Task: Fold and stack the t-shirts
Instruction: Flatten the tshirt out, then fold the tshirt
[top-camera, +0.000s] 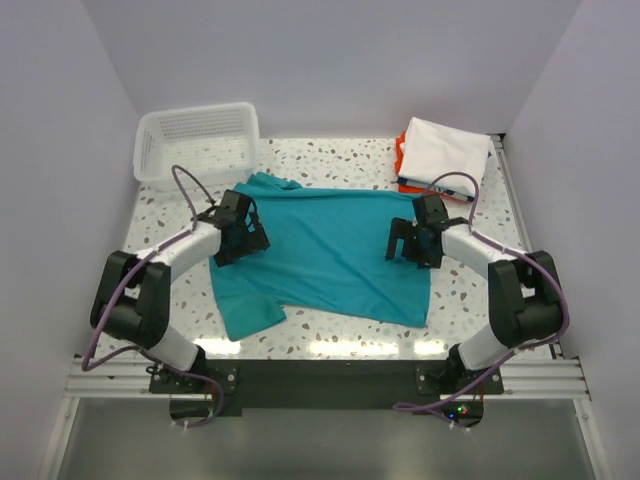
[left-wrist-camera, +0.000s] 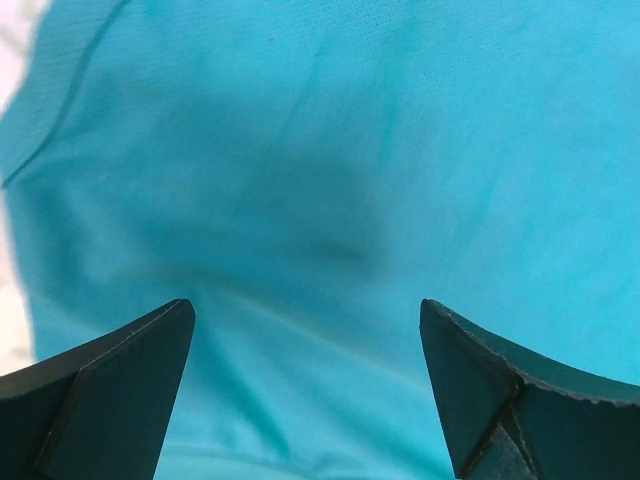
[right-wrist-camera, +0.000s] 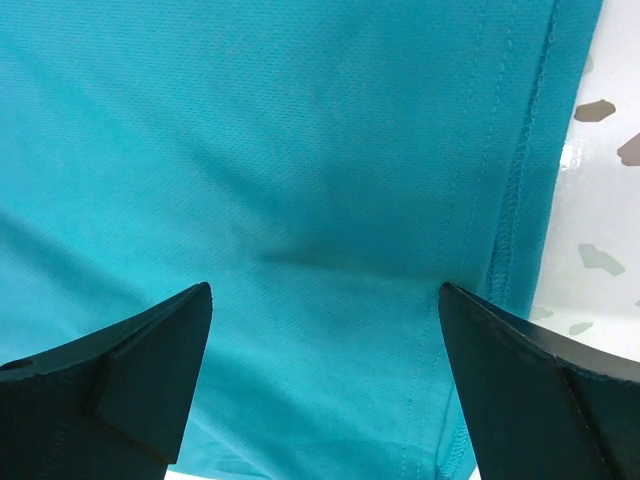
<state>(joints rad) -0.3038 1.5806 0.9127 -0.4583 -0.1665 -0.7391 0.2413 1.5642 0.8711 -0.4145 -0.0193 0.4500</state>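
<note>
T-shirt (top-camera: 330, 250) edge just beside spread right hand (right-wrist-camera: 325, 290).

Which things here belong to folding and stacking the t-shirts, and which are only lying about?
For the job: teal t-shirt, spread flat; white t-shirt, on the folded pile at back right.
Lying about: white basket, back left.

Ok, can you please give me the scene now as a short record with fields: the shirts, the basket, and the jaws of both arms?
teal t-shirt: spread out in the middle, wrinkled, not yet folded
stack: far right corner, folded, white on top, orange under it
basket: white, slatted, far left corner
left jaws: open, over the teal t-shirt's left side
right jaws: open, over its right side, near the stitched edge
</note>
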